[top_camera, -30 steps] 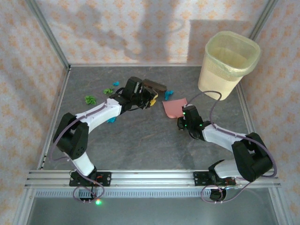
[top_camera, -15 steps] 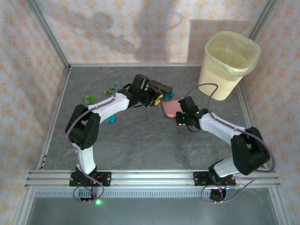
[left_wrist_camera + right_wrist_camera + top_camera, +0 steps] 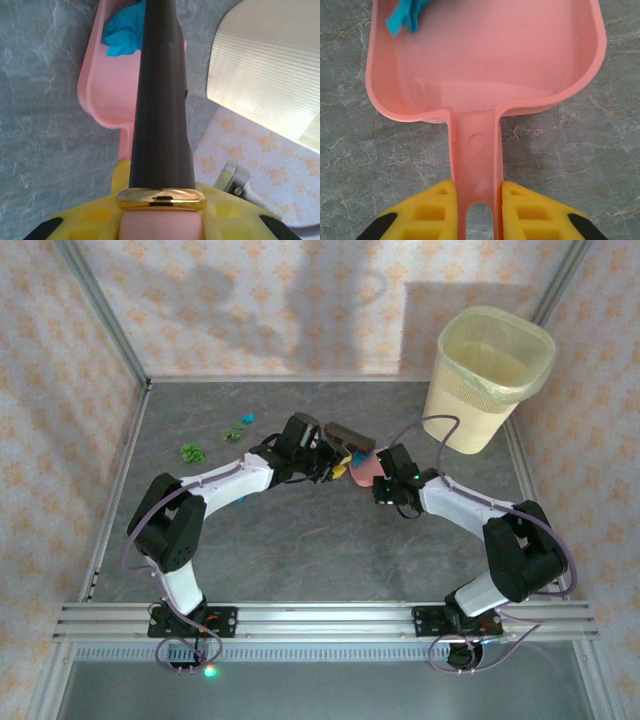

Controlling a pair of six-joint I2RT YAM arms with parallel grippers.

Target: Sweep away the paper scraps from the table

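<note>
I see left gripper (image 3: 160, 222) clamped tight on brush (image 3: 160, 100), gold ferrule just ahead of yellow fingers. Dark brush head reaches over pink dustpan (image 3: 485, 65). Right gripper (image 3: 477, 212) pinches dustpan handle from both sides. One teal scrap (image 3: 405, 15) sits inside pan, at far left corner in right wrist view. Green scraps (image 3: 192, 452) lie loose on table (image 3: 300, 540), well left of brush. Smaller bits (image 3: 238, 428) lie nearer rear. Bin (image 3: 490, 375) stands in right rear corner.

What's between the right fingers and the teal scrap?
The dustpan handle, clamped in the fingers, then bare pan floor to the scrap; right wrist view.
</note>
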